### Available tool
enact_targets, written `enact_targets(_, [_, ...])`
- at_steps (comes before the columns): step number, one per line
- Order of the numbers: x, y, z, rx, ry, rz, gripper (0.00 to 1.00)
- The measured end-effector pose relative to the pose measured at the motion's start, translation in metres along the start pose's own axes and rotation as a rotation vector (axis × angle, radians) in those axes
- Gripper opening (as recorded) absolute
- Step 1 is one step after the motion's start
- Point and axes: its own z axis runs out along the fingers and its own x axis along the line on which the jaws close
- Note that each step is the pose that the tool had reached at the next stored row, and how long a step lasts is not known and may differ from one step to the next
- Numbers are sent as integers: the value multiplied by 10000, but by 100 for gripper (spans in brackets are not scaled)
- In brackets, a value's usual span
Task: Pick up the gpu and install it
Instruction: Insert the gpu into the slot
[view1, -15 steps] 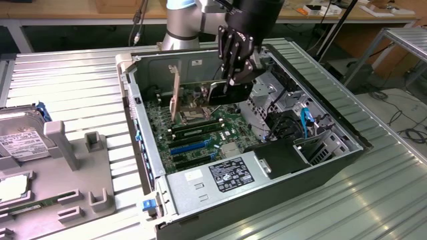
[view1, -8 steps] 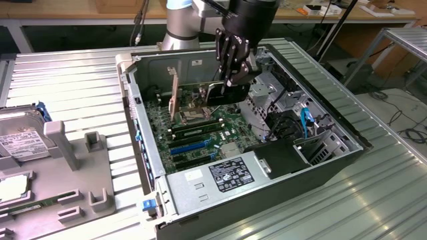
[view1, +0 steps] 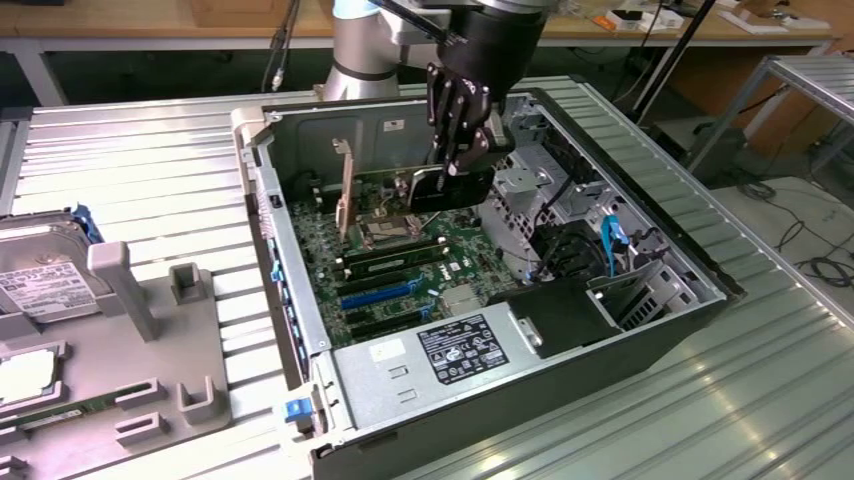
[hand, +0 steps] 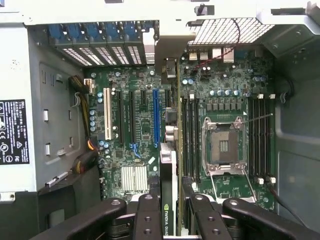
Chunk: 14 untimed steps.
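Tool (view1: 462, 160) clamped on the gpu's (view1: 446, 190) top edge, above the open computer case (view1: 641, 350); the card looks stiff, light and fragile.

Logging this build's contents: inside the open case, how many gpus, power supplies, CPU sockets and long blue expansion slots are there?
gpu: 1
power supply: 1
CPU socket: 1
long blue expansion slot: 1
Total: 4
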Motion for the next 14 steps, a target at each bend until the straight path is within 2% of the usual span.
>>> enact_targets(6, [-4,1,5,4,-5,4,27])
enact_targets(9, [-5,1,22,44,-6,26,27])
enact_targets(12, [-5,2,61,126,-9,32,27])
enact_targets(14, [-14,1,94,147,-9,38,27])
